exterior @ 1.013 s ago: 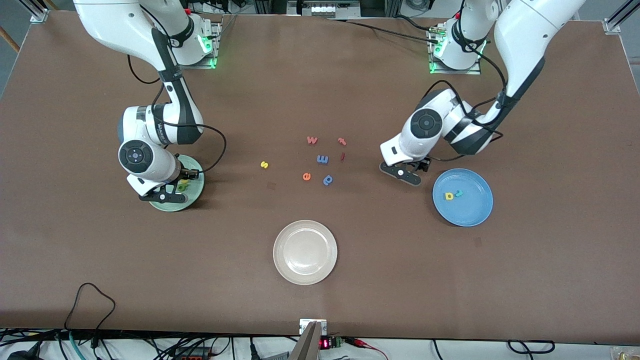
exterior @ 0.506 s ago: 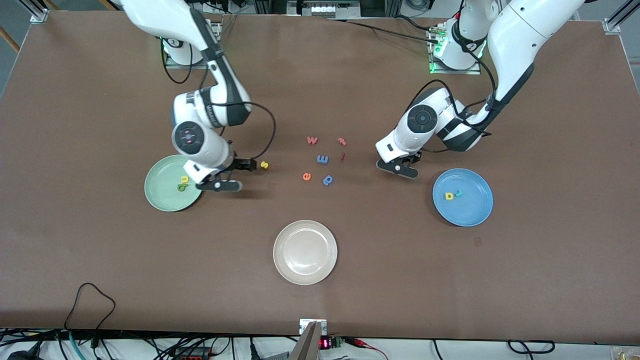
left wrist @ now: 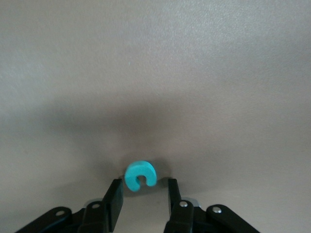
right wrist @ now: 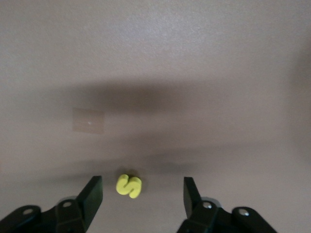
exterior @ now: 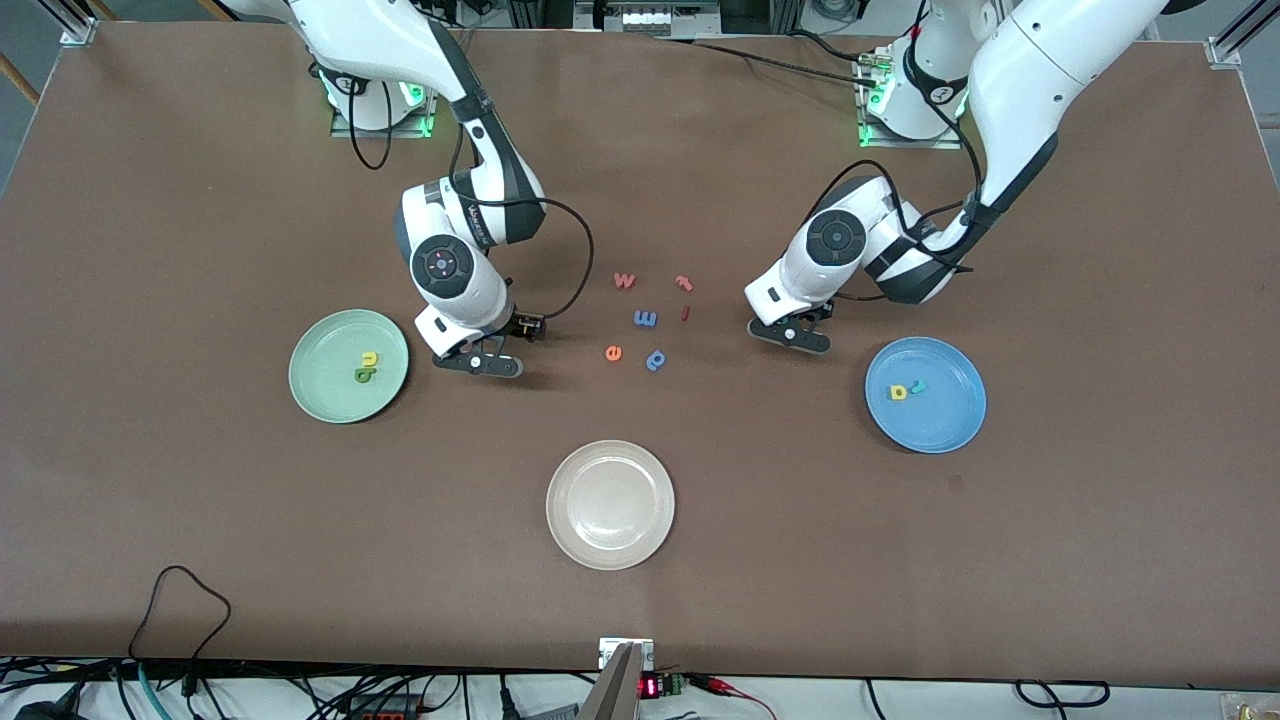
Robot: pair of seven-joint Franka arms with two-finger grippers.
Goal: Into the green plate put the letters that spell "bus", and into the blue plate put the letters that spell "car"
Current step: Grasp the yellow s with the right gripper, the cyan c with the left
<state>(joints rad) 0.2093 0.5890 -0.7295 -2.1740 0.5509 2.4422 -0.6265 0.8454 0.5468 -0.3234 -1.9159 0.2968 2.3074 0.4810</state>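
A teal "c" lies on the table between the fingertips of my left gripper, which stands open and low beside the blue plate. In that plate rest the yellow "a" and the teal "r". A little above the table, my right gripper is open over the yellow "s", with a gap on each side. From the front, both grippers hide their letters. The green plate holds the yellow "u" and the dark green "b".
Loose letters lie between the two grippers: a red w, a red t-like piece, a blue m, a red i, an orange e, a blue p. A beige-white plate sits nearer the front camera.
My right gripper has swung from over the green plate toward the table's middle and now covers the yellow "s". My left gripper has edged slightly away from the blue plate.
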